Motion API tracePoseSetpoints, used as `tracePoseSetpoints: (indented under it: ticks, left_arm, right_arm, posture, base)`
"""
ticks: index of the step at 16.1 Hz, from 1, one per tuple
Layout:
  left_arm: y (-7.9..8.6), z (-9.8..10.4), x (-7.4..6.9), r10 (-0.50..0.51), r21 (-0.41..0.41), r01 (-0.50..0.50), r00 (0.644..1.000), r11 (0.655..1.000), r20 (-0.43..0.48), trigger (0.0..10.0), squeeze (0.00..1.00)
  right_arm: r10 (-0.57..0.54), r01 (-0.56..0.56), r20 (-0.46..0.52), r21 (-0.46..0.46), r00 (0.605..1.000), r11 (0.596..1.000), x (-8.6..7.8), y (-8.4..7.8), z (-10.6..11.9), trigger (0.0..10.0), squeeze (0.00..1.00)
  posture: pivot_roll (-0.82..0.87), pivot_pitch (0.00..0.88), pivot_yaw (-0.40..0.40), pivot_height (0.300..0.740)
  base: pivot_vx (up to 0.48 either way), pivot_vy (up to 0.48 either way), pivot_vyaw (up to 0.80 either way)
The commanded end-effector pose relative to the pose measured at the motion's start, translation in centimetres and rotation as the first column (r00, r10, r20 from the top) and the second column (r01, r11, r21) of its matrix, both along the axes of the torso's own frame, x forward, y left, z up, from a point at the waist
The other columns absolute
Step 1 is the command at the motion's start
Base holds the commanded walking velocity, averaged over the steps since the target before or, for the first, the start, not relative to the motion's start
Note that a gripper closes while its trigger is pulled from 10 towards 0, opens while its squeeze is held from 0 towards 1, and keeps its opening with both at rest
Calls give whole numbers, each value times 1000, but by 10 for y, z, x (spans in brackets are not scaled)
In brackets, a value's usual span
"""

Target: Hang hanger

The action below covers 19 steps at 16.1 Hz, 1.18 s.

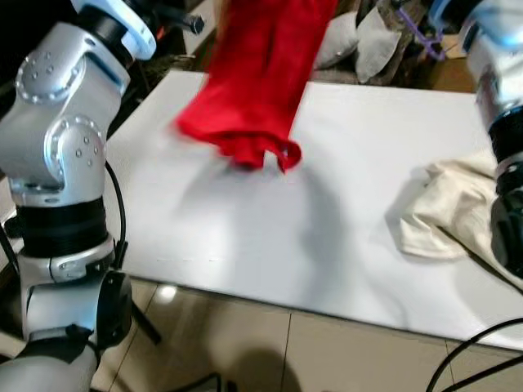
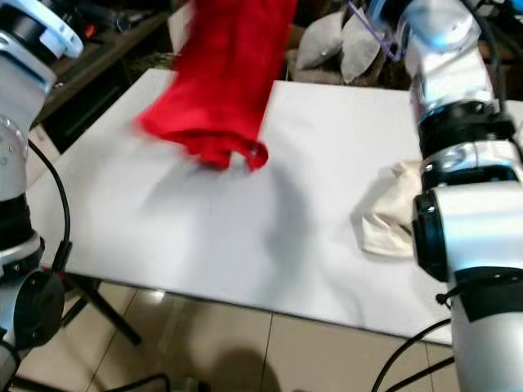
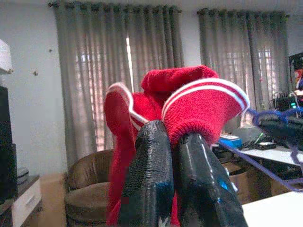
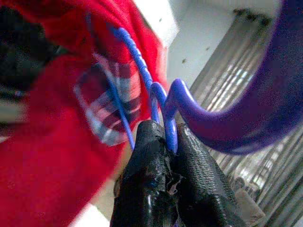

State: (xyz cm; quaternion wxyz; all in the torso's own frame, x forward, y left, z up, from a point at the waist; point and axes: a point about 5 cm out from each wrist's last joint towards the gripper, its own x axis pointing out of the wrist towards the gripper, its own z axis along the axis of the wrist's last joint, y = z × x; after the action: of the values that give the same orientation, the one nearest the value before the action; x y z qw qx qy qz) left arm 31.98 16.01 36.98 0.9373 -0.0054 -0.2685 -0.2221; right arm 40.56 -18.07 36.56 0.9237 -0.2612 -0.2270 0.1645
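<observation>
A red sweater (image 1: 253, 73) hangs in the air above the white table (image 1: 245, 212), its hem just over the surface. In the left wrist view my left gripper (image 3: 173, 137) is shut on the sweater's red collar with white stripes (image 3: 203, 101). A purple hanger (image 4: 227, 118) is pinched at its neck by my right gripper (image 4: 165, 142), with the red sweater (image 4: 57, 156) close behind it. A piece of the purple hanger (image 1: 421, 33) shows near my raised right arm at the top right.
A crumpled cream cloth (image 1: 445, 212) lies on the table's right side. Grey cushions (image 1: 359, 37) sit beyond the table's far edge. Tiled floor (image 1: 245, 343) runs along the near edge. Cables hang by both arms.
</observation>
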Motion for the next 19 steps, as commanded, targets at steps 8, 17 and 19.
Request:
tracePoseSetpoints:
  ticks: [8, 17, 19]
  left_arm:
    - [-7, -107, -1, 173, 113, -143, 927, 983, -333, 10000, 0]
    - [17, -205, -2, 364, 576, -36, 807, 816, -465, 10000, 0]
    - [13, -218, -4, 330, 565, 20, 794, 825, -510, 10000, 1000]
  right_arm:
    - [342, -503, -489, -244, 802, 829, -38, 1, -167, 10000, 0]
    - [317, -620, -618, -364, 719, 695, -110, -55, -149, 10000, 0]
    - [289, -625, -643, -383, 709, 680, -120, -65, -137, 10000, 0]
  posture:
    - [-87, 0, 65, 740]
    - [-119, 0, 95, 740]
    - [-129, 0, 101, 740]
  base:
    - [117, 0, 0]
    - [0, 0, 0]
    - [0, 0, 0]
